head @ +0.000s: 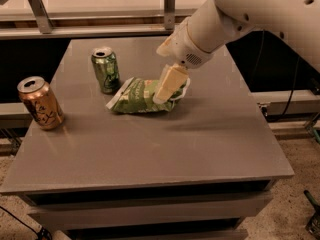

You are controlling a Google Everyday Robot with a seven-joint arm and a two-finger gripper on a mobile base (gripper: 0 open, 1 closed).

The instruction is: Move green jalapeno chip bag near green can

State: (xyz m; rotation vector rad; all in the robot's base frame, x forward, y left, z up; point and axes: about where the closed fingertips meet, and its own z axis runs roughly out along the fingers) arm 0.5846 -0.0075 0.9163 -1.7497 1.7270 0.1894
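**A:** Up toward the far left corner of the desk [200, 149] sits the green can [105, 70], upright. We've got the chip bag [137, 95] lying just beside it on the near-right side, with a white sealed end pointing the can's way. Touching or not? We can't quite tell, maybe a sliver of gap.

**B:** Yeah, we read it the same. The gripper [167, 90] is over the bag's right end, about mid-desk, with the arm coming in from the far right corner. The jaws look wide open over that end, one pale finger [170, 81] across the front of the bag. Grabbing the end away from the can makes sense to us, since that way the arm is nowhere near the can and can't tip it.

**A:** And the orange can [40, 103] by the left edge is well apart, so no mix-up there.

**B:** We'd say the bag is basically where it belongs, seemingly resting on the desk. What's left is moving the gripper clear without dragging it.
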